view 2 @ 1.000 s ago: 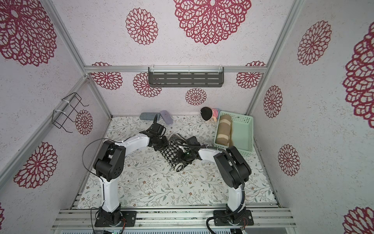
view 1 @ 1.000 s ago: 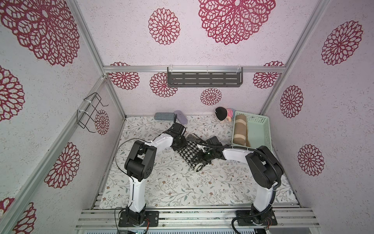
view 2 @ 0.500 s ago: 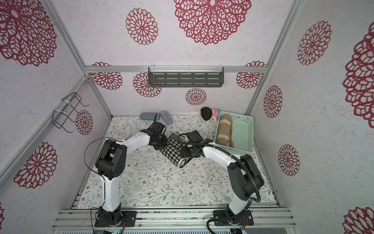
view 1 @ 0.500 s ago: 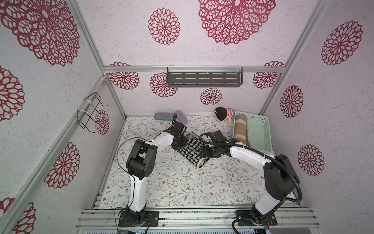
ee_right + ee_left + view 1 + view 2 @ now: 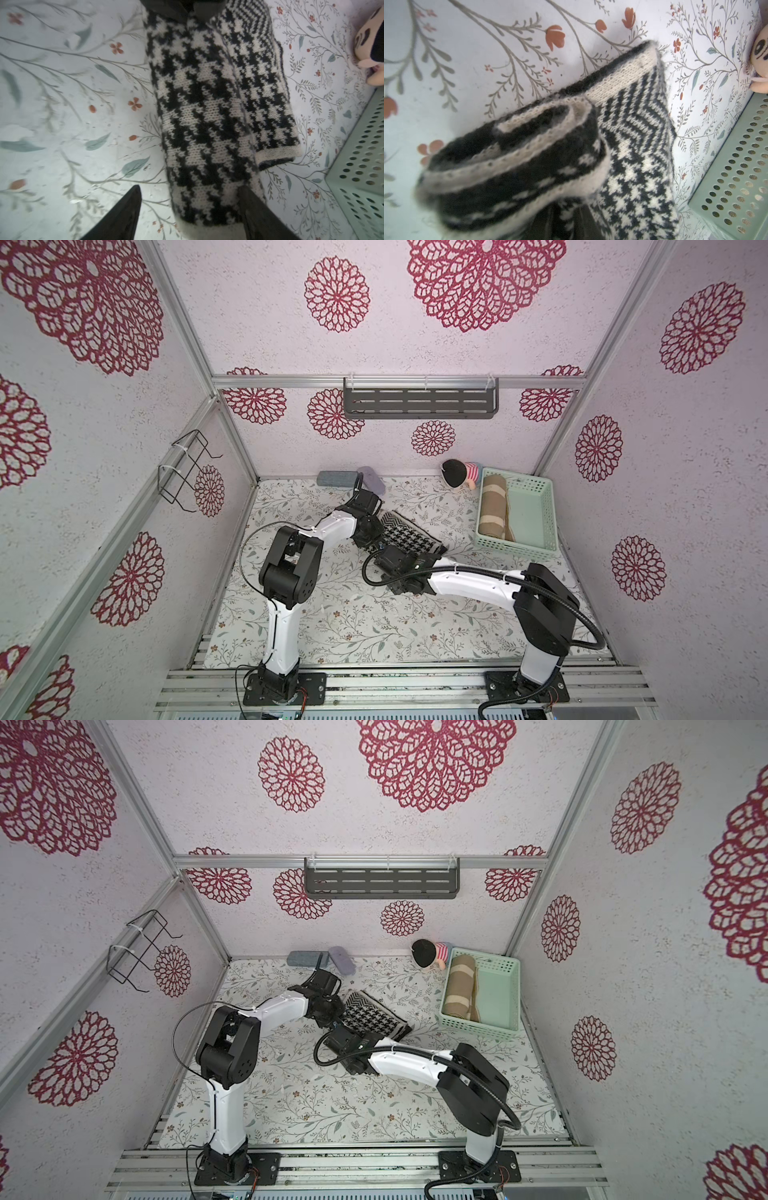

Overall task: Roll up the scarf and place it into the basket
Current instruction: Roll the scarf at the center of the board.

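Note:
The black-and-white houndstooth scarf lies on the floral table, partly rolled, with a flat tail spread toward the basket. My left gripper is shut on one end of the roll; knit fabric bulges over its dark fingers. In a top view it sits at the scarf's far-left end. My right gripper is open at the roll's near end, which sits between its fingers without being squeezed. The mint-green basket stands to the scarf's right.
A brown striped fabric roll lies inside the basket. A plush doll, a grey block and a lavender object line the back wall. A dark grey shelf and black wire rack hang on the walls.
My right gripper has opened and shifted toward the near end of the roll. My left gripper has tightened on the scarf's far end and stayed in place.

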`<control>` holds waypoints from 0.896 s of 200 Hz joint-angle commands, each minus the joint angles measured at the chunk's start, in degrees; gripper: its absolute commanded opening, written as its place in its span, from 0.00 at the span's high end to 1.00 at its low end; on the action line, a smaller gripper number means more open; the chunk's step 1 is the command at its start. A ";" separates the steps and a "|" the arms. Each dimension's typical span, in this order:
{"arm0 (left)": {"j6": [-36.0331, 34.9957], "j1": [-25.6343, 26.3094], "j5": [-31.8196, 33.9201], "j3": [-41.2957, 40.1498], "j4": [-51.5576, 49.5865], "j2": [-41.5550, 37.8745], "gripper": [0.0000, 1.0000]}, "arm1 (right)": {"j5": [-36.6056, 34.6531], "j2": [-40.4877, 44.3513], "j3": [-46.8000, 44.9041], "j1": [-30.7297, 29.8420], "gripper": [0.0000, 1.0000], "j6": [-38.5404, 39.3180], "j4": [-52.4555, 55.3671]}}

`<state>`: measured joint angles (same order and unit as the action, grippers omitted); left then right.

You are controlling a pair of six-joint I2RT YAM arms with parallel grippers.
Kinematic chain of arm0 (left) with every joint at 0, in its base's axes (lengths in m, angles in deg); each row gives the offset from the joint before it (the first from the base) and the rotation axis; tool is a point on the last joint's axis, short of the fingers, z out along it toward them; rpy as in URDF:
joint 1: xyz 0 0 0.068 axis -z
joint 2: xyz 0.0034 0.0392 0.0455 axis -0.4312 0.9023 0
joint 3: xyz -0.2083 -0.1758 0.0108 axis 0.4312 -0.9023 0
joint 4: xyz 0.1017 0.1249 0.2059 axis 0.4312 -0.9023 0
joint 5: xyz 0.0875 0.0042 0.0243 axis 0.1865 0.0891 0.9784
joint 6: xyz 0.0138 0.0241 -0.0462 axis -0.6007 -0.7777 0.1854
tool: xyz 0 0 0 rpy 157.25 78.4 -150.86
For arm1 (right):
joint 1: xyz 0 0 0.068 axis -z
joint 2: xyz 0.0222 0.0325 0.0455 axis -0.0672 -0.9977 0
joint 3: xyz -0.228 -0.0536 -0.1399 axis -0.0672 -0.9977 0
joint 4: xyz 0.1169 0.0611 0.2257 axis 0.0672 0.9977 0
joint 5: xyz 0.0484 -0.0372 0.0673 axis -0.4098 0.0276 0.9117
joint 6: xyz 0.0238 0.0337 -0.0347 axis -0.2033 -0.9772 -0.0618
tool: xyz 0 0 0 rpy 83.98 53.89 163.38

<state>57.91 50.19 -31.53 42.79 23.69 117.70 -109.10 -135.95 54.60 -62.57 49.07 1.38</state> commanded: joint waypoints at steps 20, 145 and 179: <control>-0.45 -0.43 2.10 0.02 -3.04 2.65 0.79 | -4.93 -3.92 -0.07 0.57 0.21 5.06 -2.62; -3.16 -2.37 4.36 -5.42 -4.50 -14.85 0.26 | 22.37 -3.43 -0.10 5.99 0.96 -3.79 0.59; -2.34 -2.17 8.88 -14.40 -5.30 -25.03 0.22 | 48.29 1.62 -4.73 10.42 1.00 -15.63 -8.43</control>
<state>55.33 48.07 -27.22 33.61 20.37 98.90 -84.88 -138.46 53.07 -54.55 44.07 -3.16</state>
